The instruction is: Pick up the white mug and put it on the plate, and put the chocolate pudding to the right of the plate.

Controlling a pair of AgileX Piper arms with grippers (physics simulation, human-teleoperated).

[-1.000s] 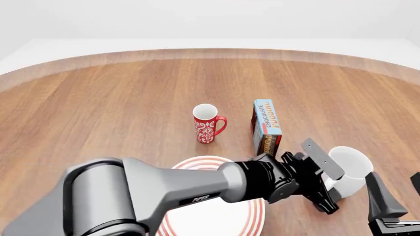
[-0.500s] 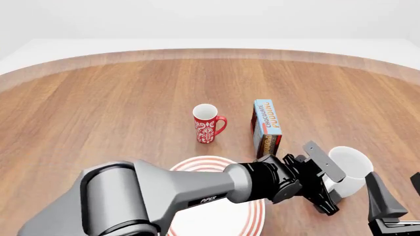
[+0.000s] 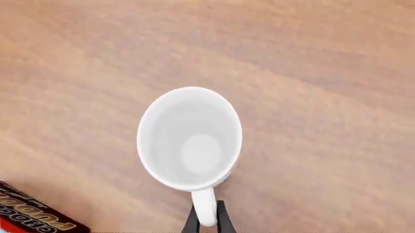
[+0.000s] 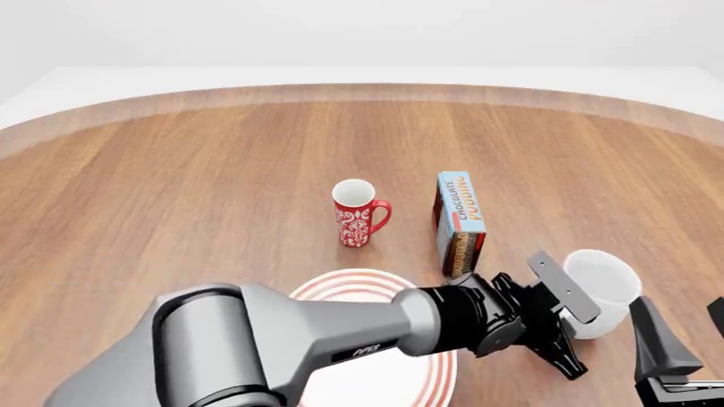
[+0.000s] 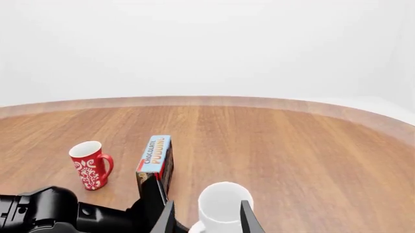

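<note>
Now, as things lie:
Left hand point(image 4: 562, 326): reaches across the front of the plate to the white mug; its fingers point(image 3: 223, 221) stand on either side of the mug's loop handle, narrowly parted, and whether they press the handle cannot be told.
Right hand point(image 4: 679, 352): low at the near right edge of the front view, fingers spread, holding nothing, just beside the mug.
White mug point(image 4: 596, 291): upright on the bench, mouth up and bare inside, to the right of the plate and near the pudding carton.
Plate point(image 4: 339, 284): on the bench near the front edge, largely covered by the left arm.
Chocolate pudding point(image 4: 459, 220): upright carton beyond the plate.
Red mug point(image 4: 358, 213): upright, left of the carton, apart from it.
Bench point(image 4: 203, 186): wooden top.
</note>
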